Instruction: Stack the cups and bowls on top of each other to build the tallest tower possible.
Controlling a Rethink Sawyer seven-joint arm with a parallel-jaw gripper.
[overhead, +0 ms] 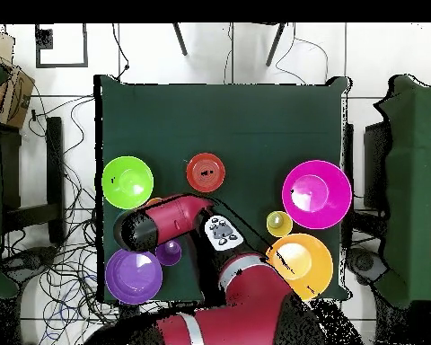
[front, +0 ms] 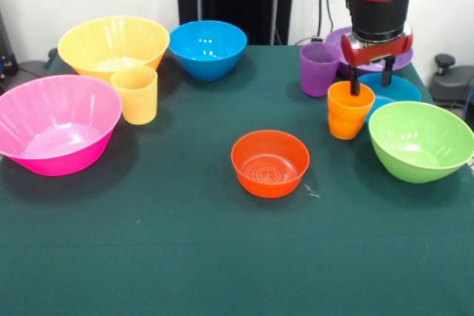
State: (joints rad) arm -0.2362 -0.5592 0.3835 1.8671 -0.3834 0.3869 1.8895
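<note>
While the red and black arm hangs over the worktop's three-o'clock side in the front view, its open claw straddles the rim of the glossy orange plastic cup, one finger inside. At seven o'clock from it sits the small red-orange plastic bowl, apart.

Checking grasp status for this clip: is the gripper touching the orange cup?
Not touching. The front view shows the gripper over the orange cup, one finger inside the rim and one outside, straddling its wall. In the overhead view the arm hides the cup.
</note>
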